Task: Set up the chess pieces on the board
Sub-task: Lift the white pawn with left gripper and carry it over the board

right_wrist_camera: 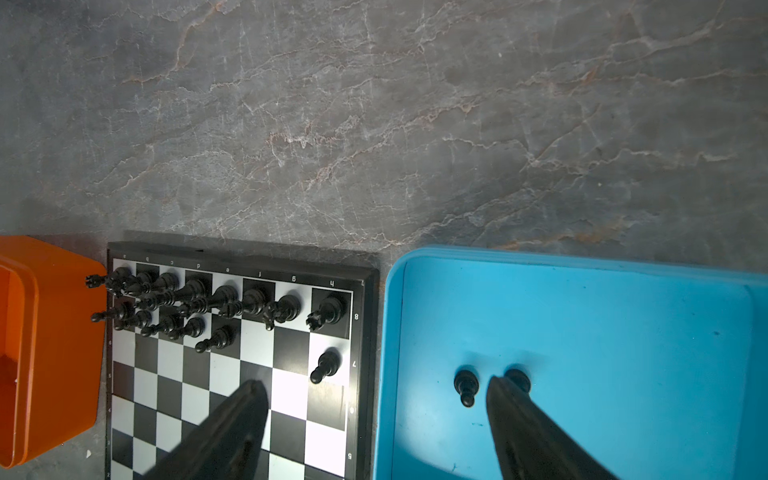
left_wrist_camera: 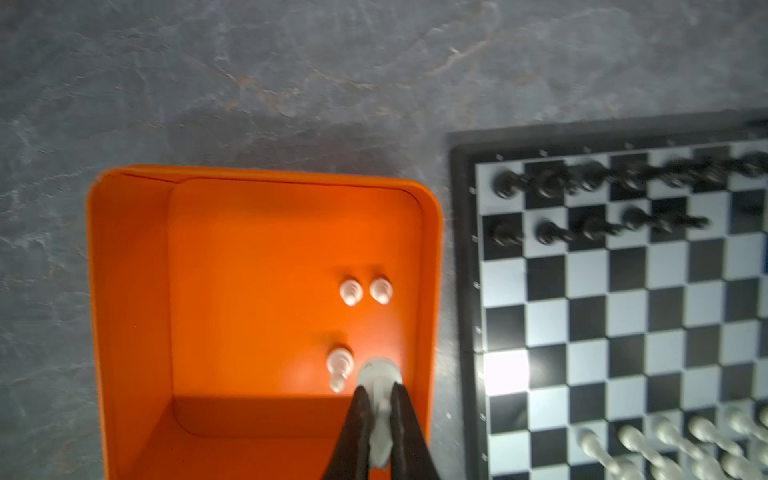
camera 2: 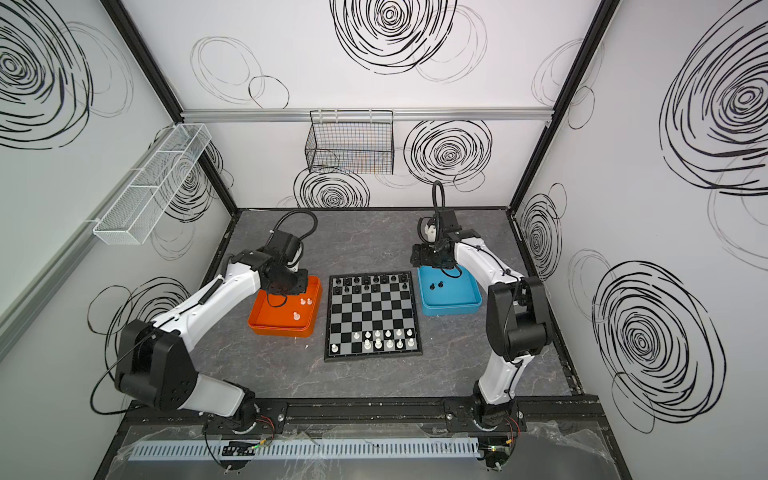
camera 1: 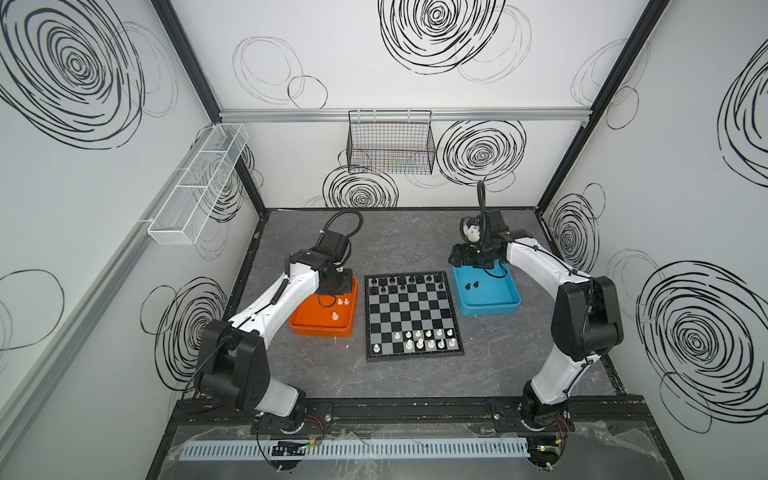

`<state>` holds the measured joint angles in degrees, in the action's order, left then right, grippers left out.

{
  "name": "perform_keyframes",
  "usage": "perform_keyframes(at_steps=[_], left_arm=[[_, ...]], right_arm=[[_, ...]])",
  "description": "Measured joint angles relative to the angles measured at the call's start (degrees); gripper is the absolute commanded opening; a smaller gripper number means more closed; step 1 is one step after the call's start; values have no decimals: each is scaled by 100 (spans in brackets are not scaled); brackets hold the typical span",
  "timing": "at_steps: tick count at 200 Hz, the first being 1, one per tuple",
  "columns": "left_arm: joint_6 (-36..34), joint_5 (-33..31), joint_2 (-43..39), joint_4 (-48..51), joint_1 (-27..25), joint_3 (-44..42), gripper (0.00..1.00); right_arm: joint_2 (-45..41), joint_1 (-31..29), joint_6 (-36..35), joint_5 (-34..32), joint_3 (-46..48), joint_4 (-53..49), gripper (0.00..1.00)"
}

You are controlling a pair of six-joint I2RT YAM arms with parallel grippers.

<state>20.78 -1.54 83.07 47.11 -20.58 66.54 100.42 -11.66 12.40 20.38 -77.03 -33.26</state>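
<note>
Left arm (camera 1: 270, 299) reaches out from its base and tips down at the wrist over the orange tray (camera 1: 320, 330). The left fingers (left_wrist_camera: 361, 409) point down into it, close to the wall on the board (camera 1: 409, 309) side. They're pinched tight on a white chess piece (left_wrist_camera: 380, 374). The piece runs in line with the fingers, round base poking out past the tips toward the tray floor, so basically upright. It's too blurry to say which piece it is, and I can't tell if the base touches the floor.

Three loose white pieces (left_wrist_camera: 350, 291) stand in the same tray. One is just beside the held one and the other two make a pair a bit farther off.

Right arm (camera 1: 536, 266) arches over the blue tray (camera 1: 494, 309) at its far corner on the board side. The right fingers (right_wrist_camera: 249, 399) are spread wide with nothing in them. One tip hangs over the board, the other over the tray, partly covering one of the two black pawns (right_wrist_camera: 466, 384) standing there.

The board lies flat on the grey table (camera 1: 415, 386) between the two trays. Black pieces (camera 1: 411, 278) stand along its two far rows. White pieces (camera 1: 419, 343) are on the near rows, bunched to the right, plus one at the near left corner.
</note>
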Motion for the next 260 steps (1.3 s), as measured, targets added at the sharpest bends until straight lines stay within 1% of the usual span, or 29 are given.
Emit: perform_keyframes(at_steps=[30, 69, 90, 117, 156, 180, 260], left_arm=[[525, 144, -284, 208, -822, -4, 9], [1097, 238, -299, 426, -1860, -4, 9], [1311, 269, -260, 457, -2264, -2, 9], [1502, 275, -140, 404, -2640, -48, 8], [1602, 306, 153, 315, -2924, -295, 7], [1602, 315, 315, 225, -2973, -400, 7], [1615, 319, 472, -81, -3014, -704, 7]], right_arm=[[-118, 0, 0, 9, 48, 24, 87], [-164, 0, 0, 31, 48, 39, 87], [-170, 0, 0, 50, 48, 39, 87], [-247, 0, -2, 72, 81, 55, 87], [-313, 2, 0, 96, 105, 61, 87], [-313, 2, 0, 114, 105, 63, 87], [-313, 13, 0, 133, 114, 61, 87]])
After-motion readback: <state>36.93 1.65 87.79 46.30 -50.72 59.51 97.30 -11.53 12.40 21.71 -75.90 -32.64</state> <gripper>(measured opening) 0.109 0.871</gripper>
